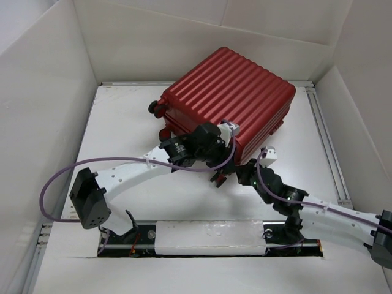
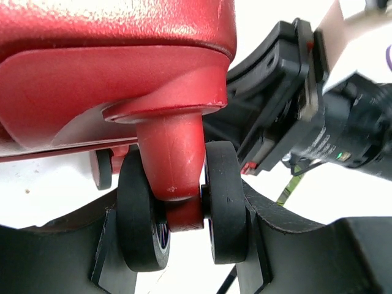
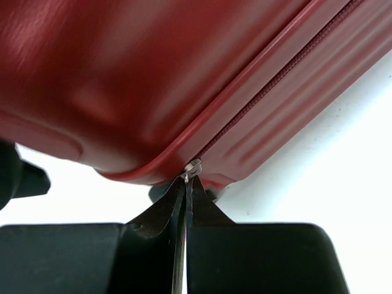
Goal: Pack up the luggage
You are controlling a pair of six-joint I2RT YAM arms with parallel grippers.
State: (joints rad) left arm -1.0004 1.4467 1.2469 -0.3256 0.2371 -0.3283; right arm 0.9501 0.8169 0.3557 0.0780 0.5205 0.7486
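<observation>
The luggage point(image 1: 229, 92) is a dark red ribbed suitcase lying closed on the white table. My left gripper point(image 1: 219, 171) is at its near corner. In the left wrist view the left gripper point(image 2: 184, 245) is shut on the twin black wheel point(image 2: 144, 214) of a red caster, one finger pressed against each outer side. My right gripper point(image 1: 244, 166) is beside it at the same corner. In the right wrist view the right gripper point(image 3: 187, 190) is shut on the metal zipper pull point(image 3: 192, 168) at the end of the red zipper seam point(image 3: 275, 86).
White walls point(image 1: 49, 92) enclose the table on the left, back and right. Another pair of wheels point(image 1: 156, 109) sticks out at the luggage's far left corner. Purple cables point(image 1: 55, 184) loop off both arms. The two wrists are close together at the near corner.
</observation>
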